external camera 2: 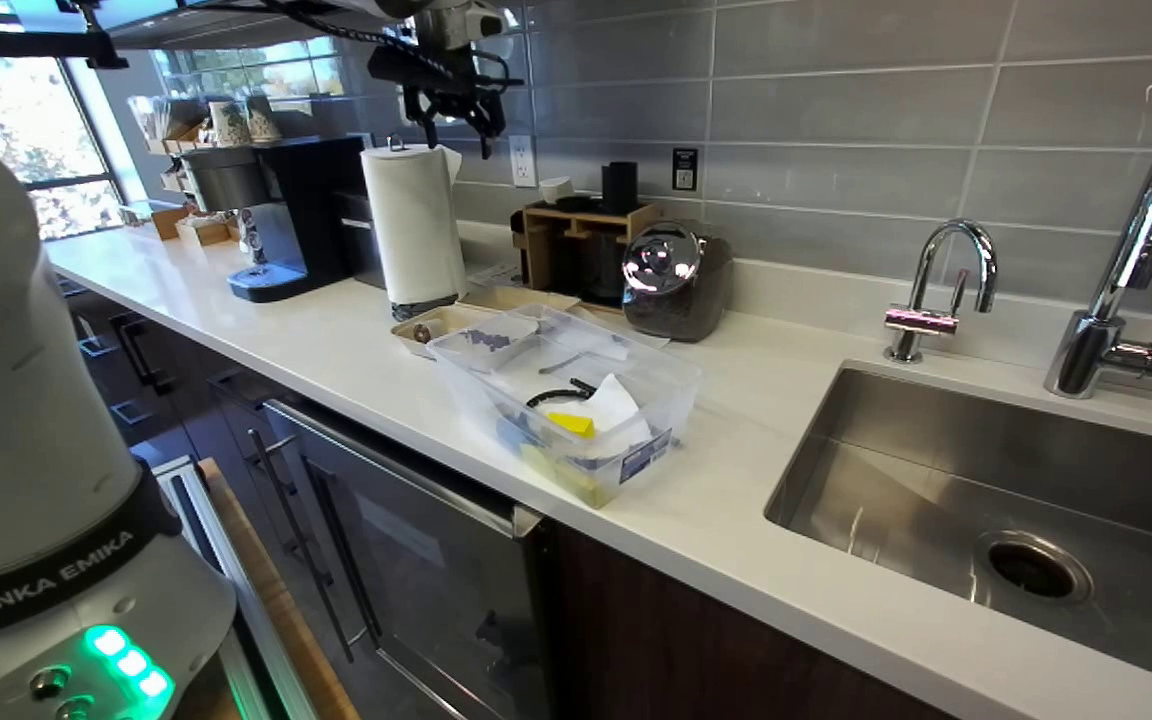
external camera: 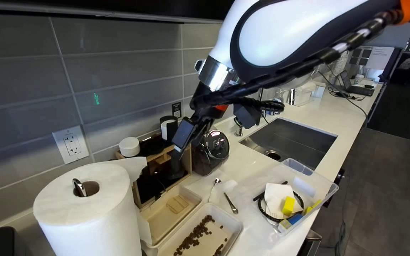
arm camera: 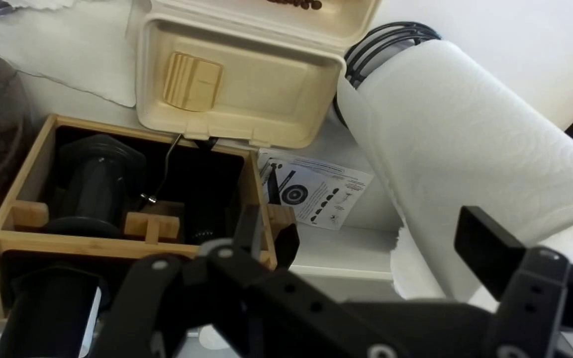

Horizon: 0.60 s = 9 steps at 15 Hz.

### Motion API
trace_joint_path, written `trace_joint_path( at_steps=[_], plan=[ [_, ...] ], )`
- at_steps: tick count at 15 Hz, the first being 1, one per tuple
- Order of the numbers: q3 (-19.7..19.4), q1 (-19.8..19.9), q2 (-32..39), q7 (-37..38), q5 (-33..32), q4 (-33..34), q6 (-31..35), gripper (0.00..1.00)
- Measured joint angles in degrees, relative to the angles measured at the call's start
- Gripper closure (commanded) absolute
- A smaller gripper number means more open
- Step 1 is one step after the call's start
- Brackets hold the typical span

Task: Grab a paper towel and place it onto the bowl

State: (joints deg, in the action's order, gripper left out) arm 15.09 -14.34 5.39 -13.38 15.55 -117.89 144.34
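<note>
The paper towel [external camera: 136, 167] is the loose outer sheet with a ragged edge, still attached to the thick white roll [external camera: 94, 227]. It also shows in an exterior view [external camera 2: 453, 163] and in the wrist view [arm camera: 412, 266]. My gripper [external camera 2: 458, 150] is open and empty, beside the roll's top. In the wrist view, the gripper [arm camera: 366, 233] has its fingers wide apart, and the sheet's ragged edge appears between them, nearer the right finger. No round bowl shows clearly. A clear plastic bin [external camera: 324, 193] holds a white crumpled paper, a yellow sponge and a black ring.
A wooden organizer [arm camera: 127, 248] with black items stands beside the roll against the wall. A glass jar [external camera 2: 681, 300] stands next to it. An open pale takeout box [arm camera: 276, 89] with coffee beans lies in front. A sink [external camera: 290, 138] and faucet [external camera 2: 1126, 330] are farther along the counter.
</note>
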Motion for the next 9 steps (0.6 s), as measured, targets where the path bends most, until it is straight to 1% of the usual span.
trace_joint_path(
  at_steps=[9],
  plan=[
    [-0.03, 0.08, 0.01, -0.67, -0.02, 0.20, 0.00, 0.00]
  ],
)
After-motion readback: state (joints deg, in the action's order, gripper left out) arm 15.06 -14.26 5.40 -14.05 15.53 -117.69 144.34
